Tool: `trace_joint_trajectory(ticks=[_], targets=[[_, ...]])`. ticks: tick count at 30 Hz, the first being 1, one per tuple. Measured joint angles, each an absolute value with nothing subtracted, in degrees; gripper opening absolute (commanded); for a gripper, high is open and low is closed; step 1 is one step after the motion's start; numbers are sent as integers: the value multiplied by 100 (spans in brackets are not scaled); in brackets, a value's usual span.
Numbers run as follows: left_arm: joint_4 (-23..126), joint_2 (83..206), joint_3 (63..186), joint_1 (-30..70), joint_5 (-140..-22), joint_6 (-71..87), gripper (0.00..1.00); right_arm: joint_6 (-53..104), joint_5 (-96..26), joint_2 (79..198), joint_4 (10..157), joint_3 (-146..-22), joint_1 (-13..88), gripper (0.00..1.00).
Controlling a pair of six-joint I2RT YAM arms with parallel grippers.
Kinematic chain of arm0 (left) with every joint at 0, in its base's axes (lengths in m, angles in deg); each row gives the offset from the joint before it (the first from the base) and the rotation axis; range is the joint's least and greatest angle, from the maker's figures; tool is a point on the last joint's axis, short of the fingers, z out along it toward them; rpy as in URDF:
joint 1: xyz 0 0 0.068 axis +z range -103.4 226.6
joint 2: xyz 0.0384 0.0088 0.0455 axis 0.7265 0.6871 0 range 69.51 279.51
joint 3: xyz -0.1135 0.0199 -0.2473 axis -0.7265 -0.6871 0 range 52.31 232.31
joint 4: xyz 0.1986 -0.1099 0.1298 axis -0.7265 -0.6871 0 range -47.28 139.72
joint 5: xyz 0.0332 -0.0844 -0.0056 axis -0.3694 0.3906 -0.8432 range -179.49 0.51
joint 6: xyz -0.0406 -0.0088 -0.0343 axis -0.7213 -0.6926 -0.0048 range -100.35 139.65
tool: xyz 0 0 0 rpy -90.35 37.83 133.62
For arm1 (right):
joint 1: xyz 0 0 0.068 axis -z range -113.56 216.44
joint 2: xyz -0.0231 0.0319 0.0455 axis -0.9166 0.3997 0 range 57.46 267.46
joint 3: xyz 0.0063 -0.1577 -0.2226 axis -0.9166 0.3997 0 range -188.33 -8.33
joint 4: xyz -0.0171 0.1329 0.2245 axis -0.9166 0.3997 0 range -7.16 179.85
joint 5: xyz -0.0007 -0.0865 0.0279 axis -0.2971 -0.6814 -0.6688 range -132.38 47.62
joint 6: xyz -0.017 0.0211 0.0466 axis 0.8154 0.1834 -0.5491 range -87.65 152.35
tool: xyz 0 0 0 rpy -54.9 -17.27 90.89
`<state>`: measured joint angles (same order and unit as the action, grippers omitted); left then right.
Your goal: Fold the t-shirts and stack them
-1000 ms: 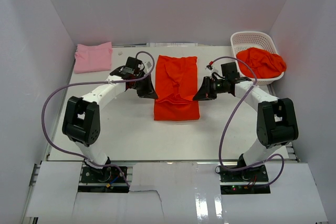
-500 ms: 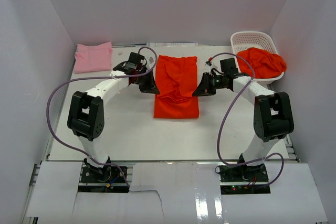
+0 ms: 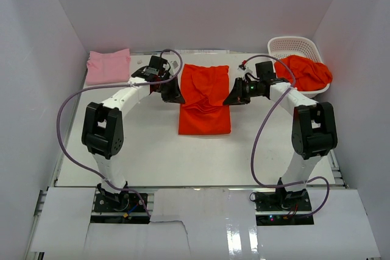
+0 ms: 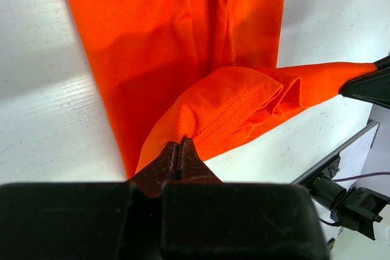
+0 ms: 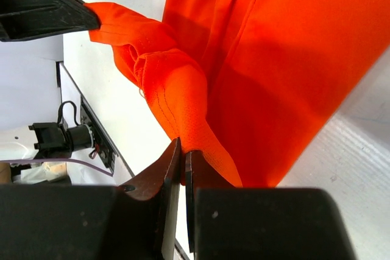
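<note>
The orange-red t-shirt [image 3: 205,105] in the middle has one bright colour, darker inside its folds. Seen from close, its cloth has a fine dotted weave and a stitched seam of the same orange. The pink t-shirt [image 3: 108,65] is light pink, the heap of shirts [image 3: 303,72] is again orange-red, and the basket [image 3: 291,44] under it is white with a lattice pattern. The table [image 3: 140,150] is white, the left arm [image 3: 122,98] and right arm [image 3: 286,98] are white with black joints, the left gripper [image 4: 181,144] and right gripper [image 5: 183,144] are black, and the cables [image 3: 58,129] are purple.
</note>
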<state>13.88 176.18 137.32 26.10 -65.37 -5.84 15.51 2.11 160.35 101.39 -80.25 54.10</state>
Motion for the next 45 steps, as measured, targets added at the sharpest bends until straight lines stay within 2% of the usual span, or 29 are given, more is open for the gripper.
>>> trace_joint_trajectory(ticks=[38,42,43,44,45], targets=[[1596,19061,14508,2722,-6725,-412,0,1883,130,17641,10030,-8967,5561,8],[1596,19159,14595,2733,-6795,-412,0,1872,126,17731,9938,-8975,5565,11],[1598,19194,14630,2735,-6810,-412,3,1861,126,17760,9938,-9002,5568,13],[1609,19216,14657,2735,-6819,-412,14,1855,126,17784,9929,-9030,5572,20],[1629,19244,14676,2737,-6832,-396,20,1833,126,17816,9920,-9072,5576,24]])
